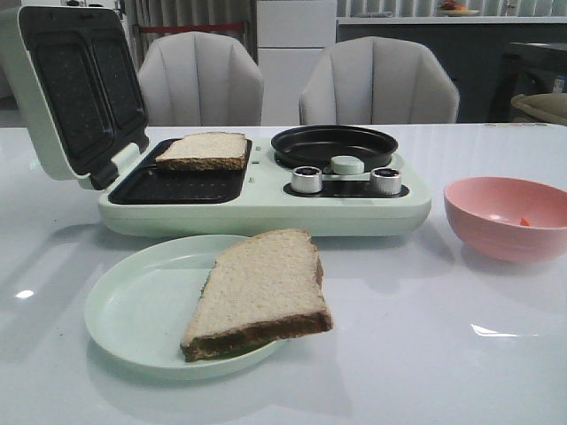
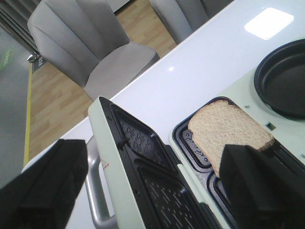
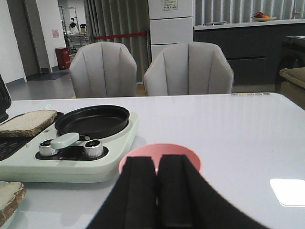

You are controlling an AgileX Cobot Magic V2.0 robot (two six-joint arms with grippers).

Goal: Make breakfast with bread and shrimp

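One slice of bread (image 1: 205, 150) lies on the dark grill tray of the pale green breakfast maker (image 1: 266, 211). A second slice of bread (image 1: 261, 288) rests tilted on a pale green plate (image 1: 142, 305) in front. A small orange-red bit of shrimp (image 1: 524, 221) shows inside the pink bowl (image 1: 507, 217) at the right. No gripper appears in the front view. My left gripper (image 2: 153, 162) hangs open over the raised lid (image 2: 143, 181), with the tray's bread (image 2: 228, 131) beside one finger. My right gripper (image 3: 157, 162) is shut on nothing, just short of the pink bowl (image 3: 190, 155).
The maker's lid (image 1: 75, 88) stands open at the left. A round black pan (image 1: 334, 144), two metal knobs (image 1: 306, 180) and a pale green round knob (image 1: 346, 164) fill the maker's right half. Two grey chairs (image 1: 199, 80) stand behind the white table (image 1: 425, 354).
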